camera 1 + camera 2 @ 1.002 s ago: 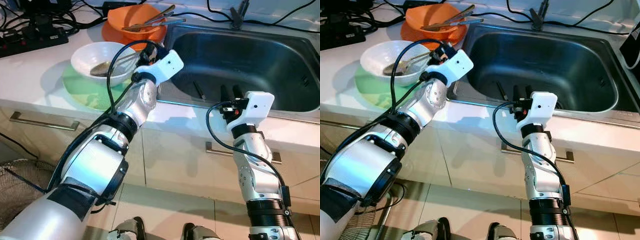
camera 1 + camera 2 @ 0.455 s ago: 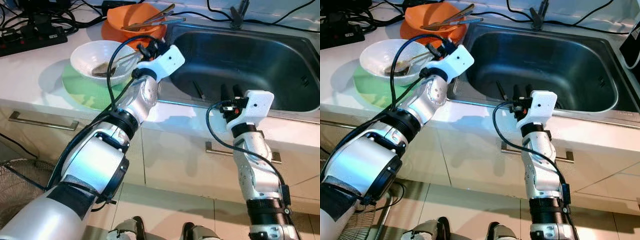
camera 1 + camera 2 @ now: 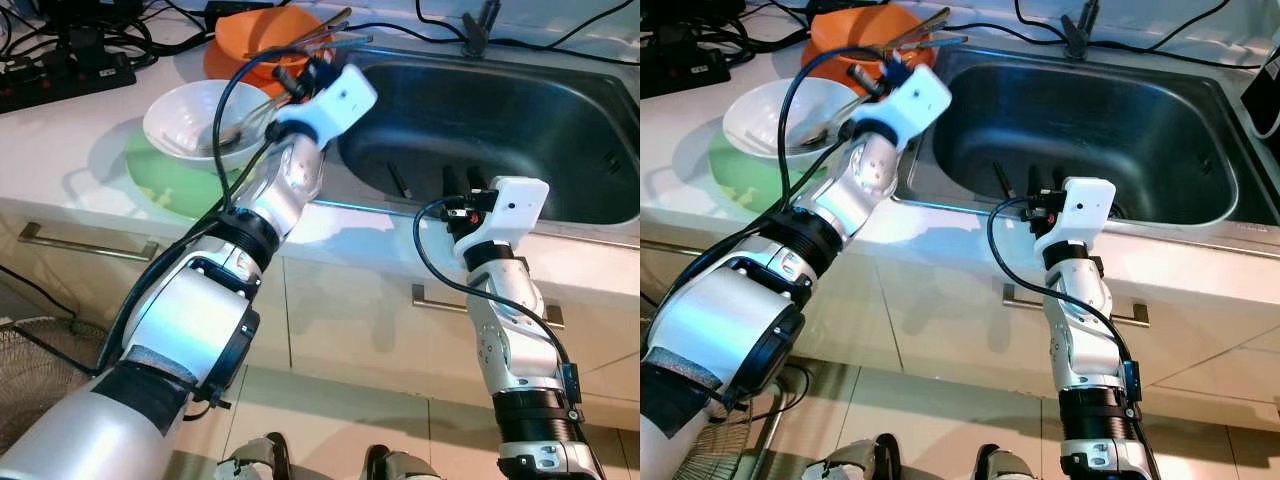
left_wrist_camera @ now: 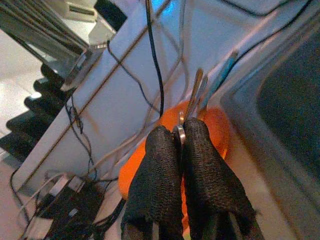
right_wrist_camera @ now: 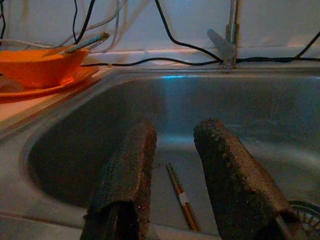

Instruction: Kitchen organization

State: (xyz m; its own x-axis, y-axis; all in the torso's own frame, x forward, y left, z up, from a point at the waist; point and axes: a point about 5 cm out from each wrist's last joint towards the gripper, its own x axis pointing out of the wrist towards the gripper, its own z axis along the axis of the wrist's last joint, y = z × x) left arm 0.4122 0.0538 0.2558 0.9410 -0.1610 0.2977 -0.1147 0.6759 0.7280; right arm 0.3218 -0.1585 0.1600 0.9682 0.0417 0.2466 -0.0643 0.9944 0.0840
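the left gripper [image 3: 303, 78] has risen from the white bowl [image 3: 196, 118] and swung toward the back of the counter, so it now hangs between that bowl and the orange bowl [image 3: 262, 48], with the spoon's head still lying in the white bowl as it did a second ago. in the left wrist view its fingers [image 4: 160, 185] are pressed together on a thin metal utensil [image 4: 180, 133], most likely that spoon, whose tip points at the orange bowl and the cutlery [image 4: 200, 92] already leaning in it. the white bowl sits on a green plate [image 3: 165, 184] near the counter's front edge, left of the sink [image 3: 560, 120]. the step in hand looks like carrying the utensil to the orange bowl, or perhaps the sink; to do it well, keep the pinch firm on so slim a handle, lift clear of the bowl rim and the trailing cable, and let go low so nothing clatters out. the right gripper [image 3: 462, 183] is unmoved over the sink's front edge, fingers [image 5: 131, 165] apart and empty, a pair of chopsticks [image 5: 182, 197] on the basin floor beyond them.
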